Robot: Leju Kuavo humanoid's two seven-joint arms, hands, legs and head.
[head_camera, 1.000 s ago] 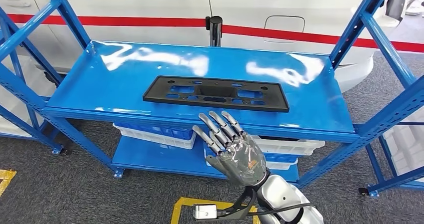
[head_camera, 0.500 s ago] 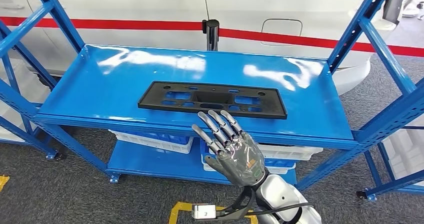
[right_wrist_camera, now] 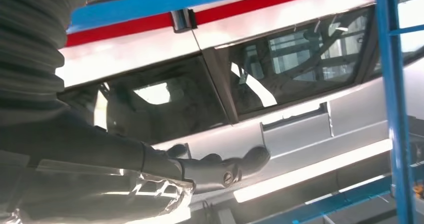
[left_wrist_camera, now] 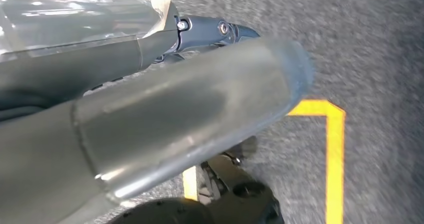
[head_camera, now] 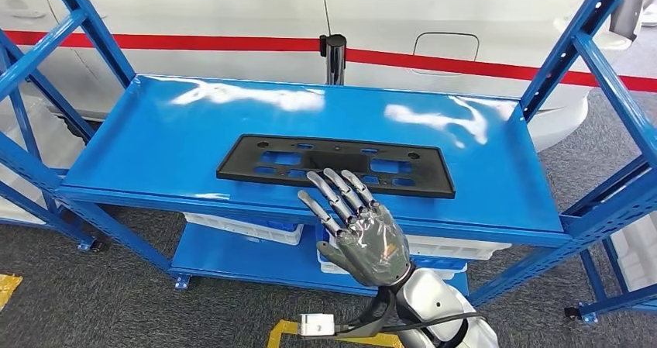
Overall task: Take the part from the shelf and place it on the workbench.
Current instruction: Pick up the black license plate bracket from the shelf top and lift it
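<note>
- Flat black perforated plastic part [head_camera: 335, 165] lies on blue metal shelf [head_camera: 139, 146].
- Right hand [head_camera: 358, 232]: fingers spread, empty, fingertips over part's near edge.
- Left hand [left_wrist_camera: 150, 109]: state unclear.

Background: white car [head_camera: 232, 15] behind a red barrier belt, behind the rack.
Post: black post [head_camera: 335, 53] beside the car.
Lower level: white bins [head_camera: 244, 228].
Floor: grey carpet [head_camera: 77, 301], yellow tape [left_wrist_camera: 332, 149].
</note>
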